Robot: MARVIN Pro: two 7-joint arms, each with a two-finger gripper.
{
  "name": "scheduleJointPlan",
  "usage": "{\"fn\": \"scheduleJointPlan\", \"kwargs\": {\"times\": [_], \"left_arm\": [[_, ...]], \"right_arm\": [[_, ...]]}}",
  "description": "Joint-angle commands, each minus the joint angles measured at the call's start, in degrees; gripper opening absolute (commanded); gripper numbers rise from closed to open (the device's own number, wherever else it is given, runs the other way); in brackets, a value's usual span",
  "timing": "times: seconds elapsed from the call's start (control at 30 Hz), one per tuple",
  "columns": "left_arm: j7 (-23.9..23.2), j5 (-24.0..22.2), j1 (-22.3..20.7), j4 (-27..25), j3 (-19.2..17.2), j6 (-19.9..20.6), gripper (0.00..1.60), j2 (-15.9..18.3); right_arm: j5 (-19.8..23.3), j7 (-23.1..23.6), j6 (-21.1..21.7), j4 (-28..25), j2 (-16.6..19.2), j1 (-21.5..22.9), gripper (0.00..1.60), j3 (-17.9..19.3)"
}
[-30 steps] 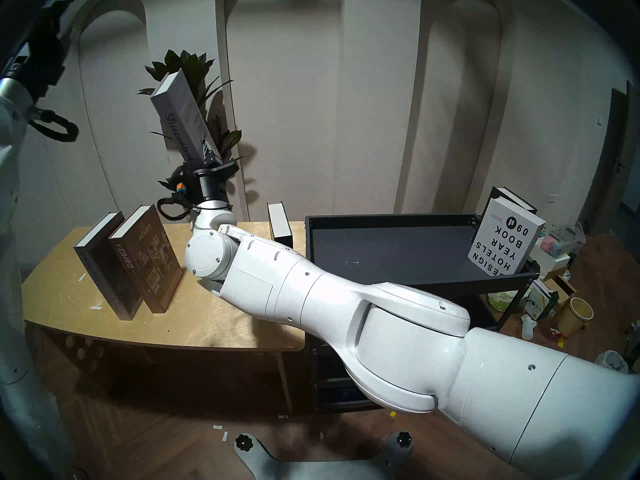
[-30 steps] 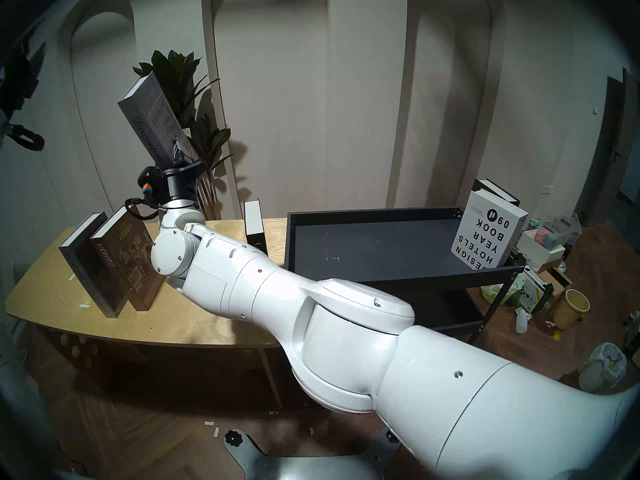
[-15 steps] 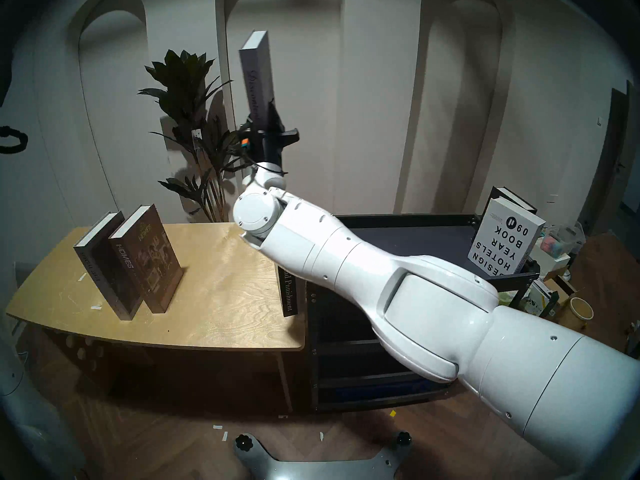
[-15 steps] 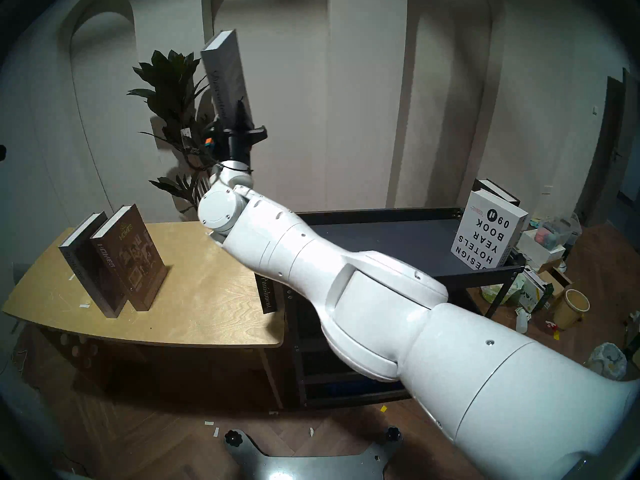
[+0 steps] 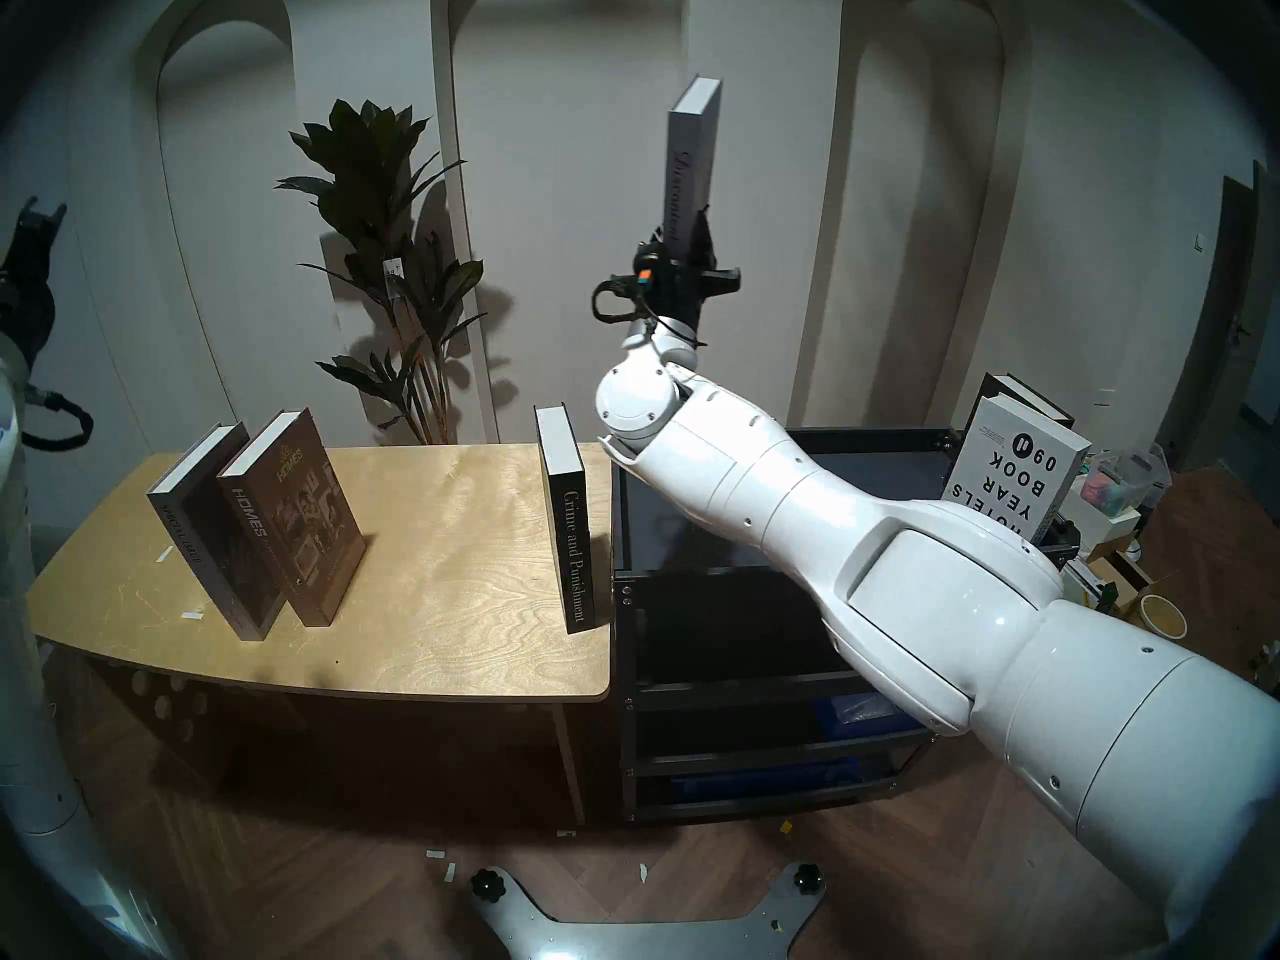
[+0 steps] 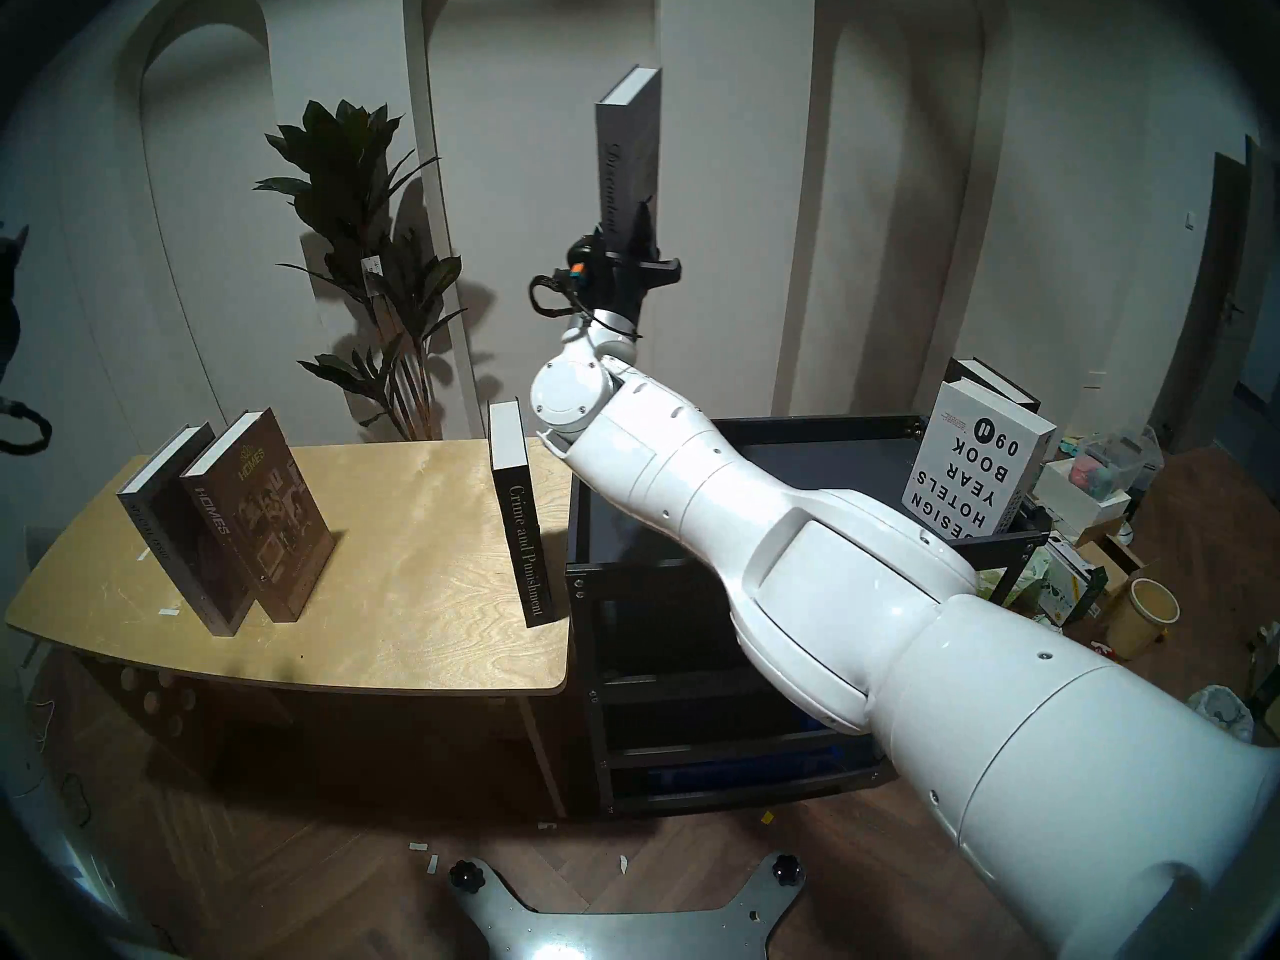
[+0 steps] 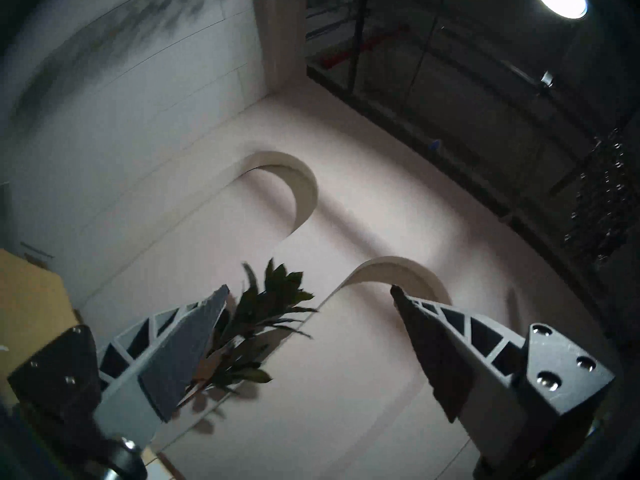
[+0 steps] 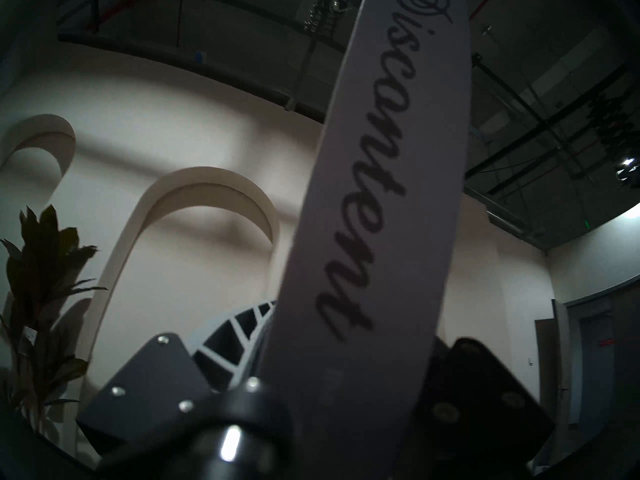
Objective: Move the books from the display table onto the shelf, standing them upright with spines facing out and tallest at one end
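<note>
Head view, right tool: clamped on the lower end of the grey "Discontent" book, which it holds nearly upright in the air, spine toward the camera, above the left rear of the shelf.
Right wrist view: the spine fills the middle of the picture, running up from between the two fingers.
Left tool: jaws spread wide, nothing between them; at the far left edge of the head view it stands raised, well apart from the books.
Worktop: three books stand on it. The grey "Special Issue" and the brown "Homes" lean side by side, touching, at the left. The black "Crime and Punishment" stands upright at the right edge, just beside the shelf.
Shelf top, right end: the white "Design Hotels Yearbook 09" stands with its cover lettering upside down; a black book stands just behind it, its title hidden.
Behind the worktop: a potted plant against the wall.
</note>
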Motion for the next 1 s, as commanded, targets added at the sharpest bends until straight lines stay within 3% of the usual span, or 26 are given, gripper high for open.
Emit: {"fn": "scheduleJointPlan", "kwargs": {"times": [0.0,0.33,0.97], "left_arm": [[0.4,2.0,5.8,1.4,-1.3,2.0,1.6,-2.8],[2.2,4.0,10.7,6.2,-4.7,4.3,1.6,-6.0],[3.8,6.4,17.0,14.8,-11.9,7.0,1.6,-10.9]], "right_arm": [[0.0,-2.4,-0.8,0.2,5.4,-2.0,0.0,1.5],[0.5,-4.5,-1.9,-1.2,6.5,-6.3,0.0,1.4],[0.3,-4.6,-4.4,-8.3,5.2,-6.3,0.0,1.3]]}}
